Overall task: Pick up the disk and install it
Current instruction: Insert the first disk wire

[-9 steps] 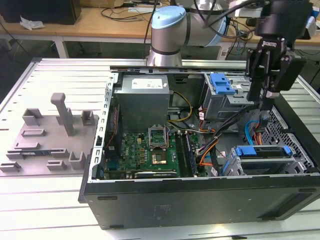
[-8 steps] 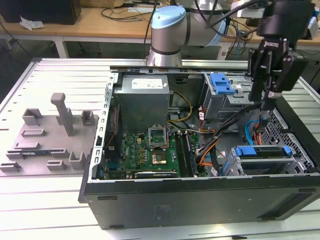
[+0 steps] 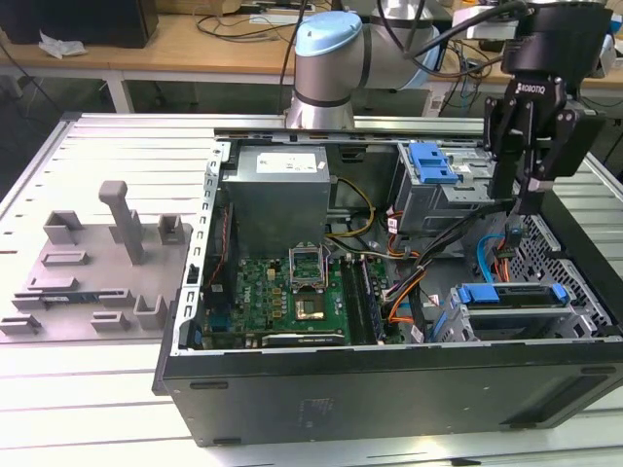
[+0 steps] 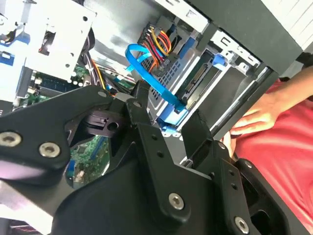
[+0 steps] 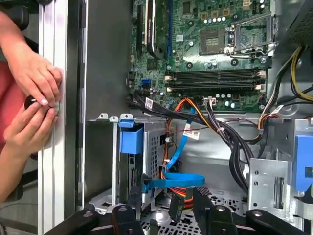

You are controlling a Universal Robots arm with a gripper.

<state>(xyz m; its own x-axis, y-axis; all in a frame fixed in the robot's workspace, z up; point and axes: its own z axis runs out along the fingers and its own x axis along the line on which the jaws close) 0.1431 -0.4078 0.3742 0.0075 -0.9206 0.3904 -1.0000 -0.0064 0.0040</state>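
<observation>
Sitting in its bay just behind the near wall of the open computer case (image 3: pixel 389 389), toward the exterior view's right, the disk (image 3: pixel 511 304) is seen with blue tabs at both ends. Just above it the gripper (image 3: pixel 518 199) is held with its fingers (image 5: pixel 201 203) spread and nothing between them, close to a blue cable (image 5: pixel 178 180). Farther back, a grey drive cage (image 3: pixel 433 199) and the arm (image 3: pixel 326 58) are found.

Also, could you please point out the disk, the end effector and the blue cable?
the disk (image 3: pixel 511 293): exterior view, on its blue carrier rail.
the end effector (image 5: pixel 167 198): first wrist view, midway between its open fingertips.
the blue cable (image 5: pixel 182 180): first wrist view, on its flat bend.
</observation>
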